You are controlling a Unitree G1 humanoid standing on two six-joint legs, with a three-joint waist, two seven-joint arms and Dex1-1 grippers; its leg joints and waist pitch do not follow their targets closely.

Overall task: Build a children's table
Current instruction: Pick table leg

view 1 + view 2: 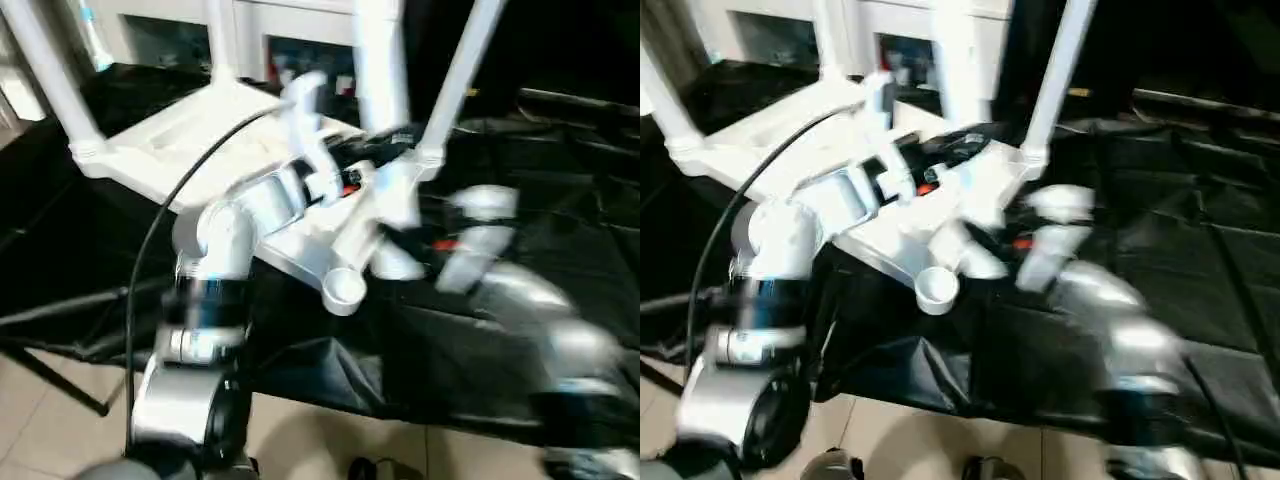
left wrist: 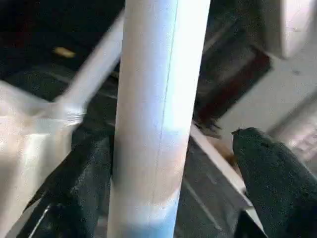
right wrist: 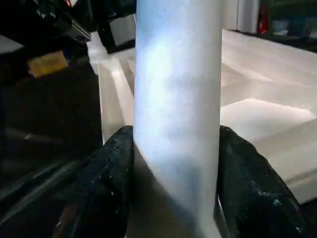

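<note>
Right tool point(image 3: 176, 198): both black fingers pressed flat against opposite sides of a white tube leg point(image 3: 178, 109), no gap visible at either pad. Closed firmly on the leg.

Left tool point(image 2: 173, 198): spread wider than the leg point(image 2: 158, 114) that runs up between its fingers. One finger point(image 2: 84, 183) lies against the tube; the other finger point(image 2: 272, 173) stands clear, with daylight between. Open around the leg, not clamping it.

Tabletop point(image 1: 200, 150): upside down on the bench point(image 1: 560, 200), which is draped in black cloth; ribbed underside up. Legs rise from corner sockets: one at the far left corner point(image 1: 50, 80), one toward the right point(image 1: 460, 80); the thick one at centre point(image 1: 380, 60) is loose, held up off the tabletop. The nearest corner socket point(image 1: 345, 290) is an open round cup with no leg in it. Heavy motion blur in the head views, but both tools are on the loose leg.

White cabinet point(image 1: 280, 30) with glass doors stands behind the bench.

Handling, judged: hollow plastic tube, light and stiff, smooth enough to slip or spin under a loose pinch. Best taken low, near the socket, where sideways leverage is least. A long leg gripped high would rock the light tabletop on the cloth. Seating likely needs axial push, perhaps a twist.
</note>
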